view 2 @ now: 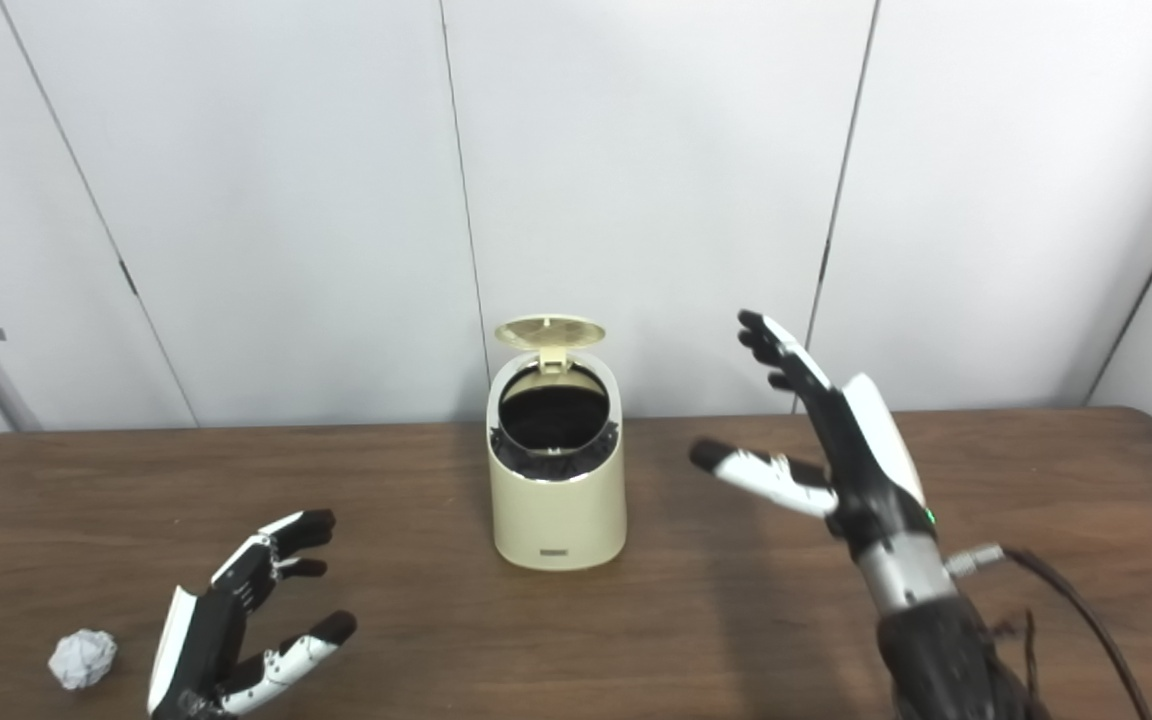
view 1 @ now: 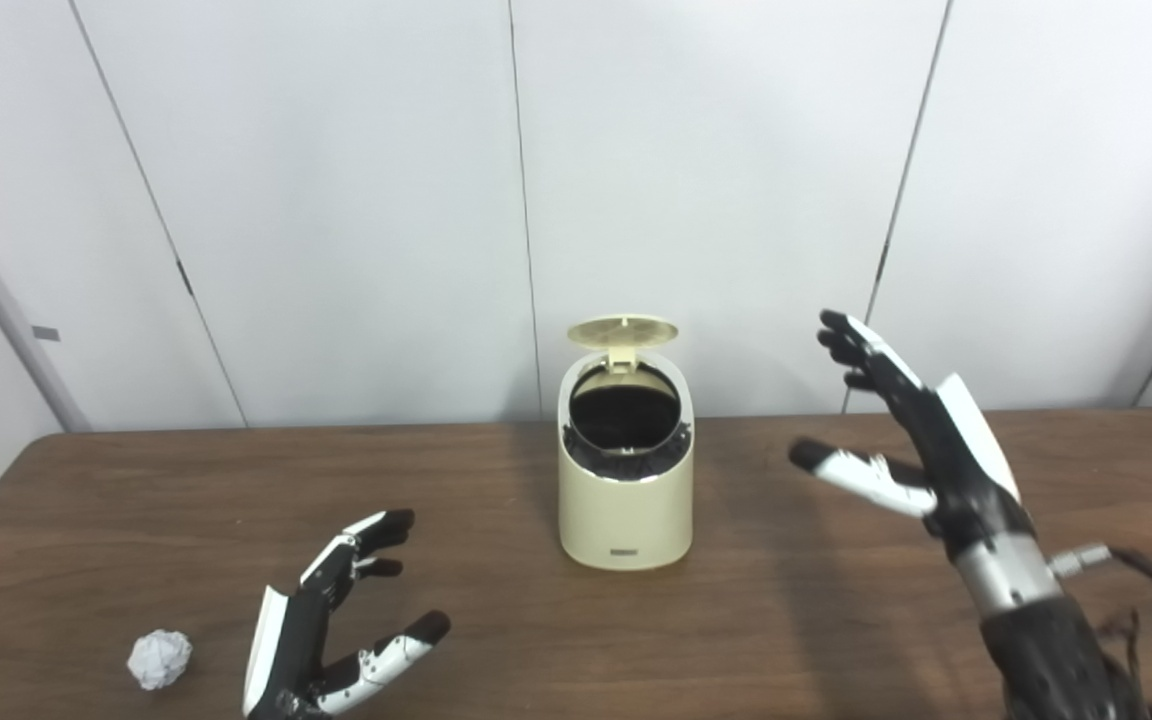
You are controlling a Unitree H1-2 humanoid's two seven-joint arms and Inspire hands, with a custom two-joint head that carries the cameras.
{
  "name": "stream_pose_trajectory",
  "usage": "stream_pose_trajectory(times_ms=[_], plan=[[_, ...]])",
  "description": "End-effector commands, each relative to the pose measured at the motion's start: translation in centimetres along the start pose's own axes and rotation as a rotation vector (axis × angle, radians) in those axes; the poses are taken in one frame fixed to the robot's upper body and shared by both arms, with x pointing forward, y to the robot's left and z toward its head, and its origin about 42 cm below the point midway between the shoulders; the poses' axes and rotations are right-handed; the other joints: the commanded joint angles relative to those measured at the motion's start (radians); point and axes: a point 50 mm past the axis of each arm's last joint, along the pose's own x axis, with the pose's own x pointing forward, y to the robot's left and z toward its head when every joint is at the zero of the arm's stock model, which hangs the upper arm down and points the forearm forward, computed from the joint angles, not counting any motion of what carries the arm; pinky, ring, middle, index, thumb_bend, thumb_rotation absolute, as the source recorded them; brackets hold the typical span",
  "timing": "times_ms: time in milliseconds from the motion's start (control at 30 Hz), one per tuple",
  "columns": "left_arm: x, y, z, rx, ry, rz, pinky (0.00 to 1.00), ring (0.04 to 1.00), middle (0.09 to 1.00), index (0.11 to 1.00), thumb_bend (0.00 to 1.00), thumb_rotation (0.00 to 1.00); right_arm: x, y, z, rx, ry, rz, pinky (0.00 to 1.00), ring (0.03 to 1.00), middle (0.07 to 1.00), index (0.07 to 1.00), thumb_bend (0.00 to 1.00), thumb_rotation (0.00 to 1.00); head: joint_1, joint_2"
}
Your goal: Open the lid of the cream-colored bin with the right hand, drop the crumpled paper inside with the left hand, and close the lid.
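Left hand: one, lowest in view, hovering well above the table's near part, palm turned inward, fingers and thumb spread wide, holding nothing

Crumpled paper: one white ball, lying on the table just beside the left hand on its outer side, apart from it, not touched

Right hand: one, raised above the table, fingers pointing up and slightly toward the bin, thumb stretched out toward the bin; spread wide, empty

Cream-colored bin: one, upright on the table, between the two hands; ahead of the left hand and toward its inner side, well apart; off to the inner side of the right hand, with a clear gap between thumb tip and bin wall

Lid: one, round, cream, swung up on its rear hinge and standing open above the bin's back rim; neither hand touches it

Bin opening: dark interior with a black liner edge showing under the rim; contents cannot be made out

Table: one, dark brown wood grain

Wall: pale panels with thin seams behind the table
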Motion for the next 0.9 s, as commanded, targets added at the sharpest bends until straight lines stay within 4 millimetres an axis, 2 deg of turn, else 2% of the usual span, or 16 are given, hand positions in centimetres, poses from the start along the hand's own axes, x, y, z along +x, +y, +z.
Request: stream_pose_trajectory(times_ms=[0, 233, 333, 567, 767, 867], plan=[[-0.3, 0.7, -0.4, 0.028, -0.008, -0.005, 0.68, 0.785, 0.791, 0.772, 0.87, 0.51, -0.4, -0.8, -0.6, 0.037, -0.07, -0.043, 0.86, 0.902, 0.897, 0.919, 1.0, 0.73, 0.0, 0.0], [-0.3, 0.9, -0.4, 0.031, -0.013, -0.006, 0.69, 0.786, 0.79, 0.776, 0.86, 0.5, -3.6, -0.3, -4.6, 0.103, -0.074, -0.04, 0.89, 0.923, 0.914, 0.925, 1.0, 0.73, 0.002, 0.003], [-0.3, 1.0, -0.3, 0.034, -0.01, -0.005, 0.69, 0.788, 0.792, 0.772, 0.86, 0.51, -4.7, -0.1, -5.6, 0.104, -0.075, -0.047, 0.88, 0.91, 0.904, 0.921, 1.0, 0.75, 0.001, 0.003], [-0.4, 1.3, -0.4, 0.042, -0.007, -0.005, 0.68, 0.784, 0.791, 0.776, 0.87, 0.51, -6.7, 1.0, -6.9, 0.117, -0.046, -0.075, 0.84, 0.879, 0.895, 0.913, 1.0, 0.73, 0.003, 0.007], [-0.3, 1.5, 0.1, 0.04, -0.01, -0.004, 0.69, 0.789, 0.79, 0.775, 0.88, 0.49, -7.5, 1.5, -6.6, 0.1, -0.026, -0.088, 0.79, 0.858, 0.886, 0.909, 1.0, 0.76, 0.023, 0.011], [-0.1, 1.8, 1.0, 0.064, -0.02, -0.005, 0.71, 0.796, 0.791, 0.781, 0.88, 0.46, -7.7, 1.5, -6.9, 0.11, -0.023, -0.092, 0.82, 0.878, 0.893, 0.913, 1.0, 0.74, 0.032, 0.012]])
